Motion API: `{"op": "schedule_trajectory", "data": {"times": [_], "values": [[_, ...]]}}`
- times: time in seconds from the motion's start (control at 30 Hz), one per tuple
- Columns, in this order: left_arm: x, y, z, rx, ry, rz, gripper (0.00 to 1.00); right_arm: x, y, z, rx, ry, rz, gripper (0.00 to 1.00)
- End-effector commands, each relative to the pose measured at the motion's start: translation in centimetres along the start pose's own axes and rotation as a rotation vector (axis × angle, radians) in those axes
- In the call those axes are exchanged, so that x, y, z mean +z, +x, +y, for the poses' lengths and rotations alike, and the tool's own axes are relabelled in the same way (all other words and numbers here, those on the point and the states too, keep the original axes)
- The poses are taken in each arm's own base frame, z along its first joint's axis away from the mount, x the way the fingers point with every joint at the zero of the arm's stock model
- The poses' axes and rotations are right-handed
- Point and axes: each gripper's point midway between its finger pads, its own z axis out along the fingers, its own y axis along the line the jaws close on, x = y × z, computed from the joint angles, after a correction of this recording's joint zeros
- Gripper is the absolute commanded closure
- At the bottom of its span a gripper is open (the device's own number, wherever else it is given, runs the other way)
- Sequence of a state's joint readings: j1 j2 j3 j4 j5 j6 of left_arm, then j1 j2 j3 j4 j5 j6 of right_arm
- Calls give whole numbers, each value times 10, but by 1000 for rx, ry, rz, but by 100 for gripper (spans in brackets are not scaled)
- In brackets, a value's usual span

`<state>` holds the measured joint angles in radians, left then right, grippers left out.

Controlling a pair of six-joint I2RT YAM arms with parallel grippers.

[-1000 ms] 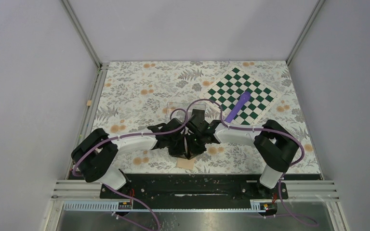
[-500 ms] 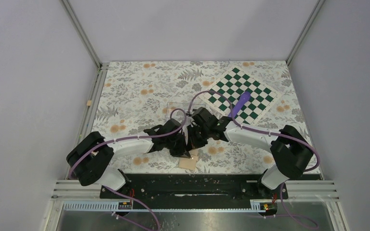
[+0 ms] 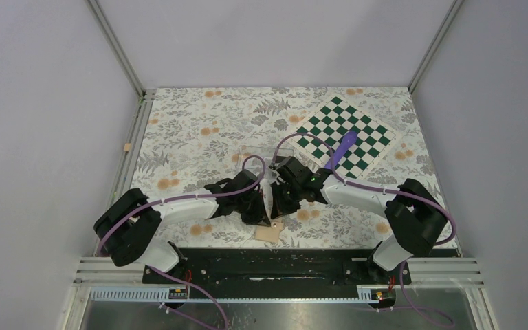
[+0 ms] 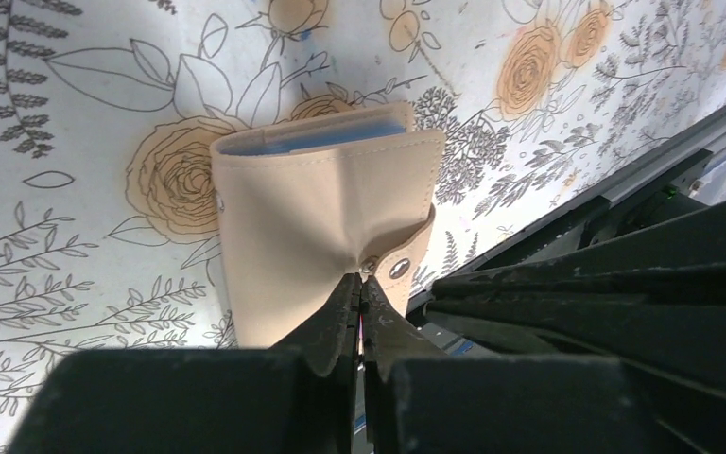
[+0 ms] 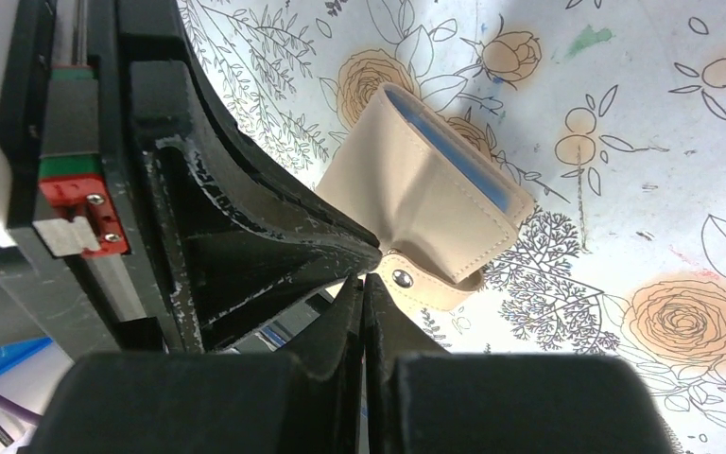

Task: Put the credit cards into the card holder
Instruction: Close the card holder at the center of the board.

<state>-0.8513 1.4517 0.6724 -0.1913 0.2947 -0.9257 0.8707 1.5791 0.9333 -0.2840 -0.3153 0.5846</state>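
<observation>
Right pincer [image 5: 361,284] rightward, shut, most likely holding the card holder

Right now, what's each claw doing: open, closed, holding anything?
Left claw: closed, tips at the tan folding card holder, most likely pinching it.
Right claw: closed, tips at the same holder, most likely pinching it too.

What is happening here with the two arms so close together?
Both arms lean in over the tan card holder, which they most likely hold folded over the flowered cloth. The left pincer and the right pincer are shut, their tips close together by its snap strap. I see no loose card.
</observation>
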Motion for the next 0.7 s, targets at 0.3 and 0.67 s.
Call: {"op": "schedule_trajectory", "data": {"times": [0.3, 0.67], "values": [[-5, -13, -10, 39, 10, -40, 100, 6, 9, -18, -4, 62, 39, 100], [-16, -16, -38, 5, 226, -74, 71, 1, 14, -28, 4, 110, 38, 100]]}}
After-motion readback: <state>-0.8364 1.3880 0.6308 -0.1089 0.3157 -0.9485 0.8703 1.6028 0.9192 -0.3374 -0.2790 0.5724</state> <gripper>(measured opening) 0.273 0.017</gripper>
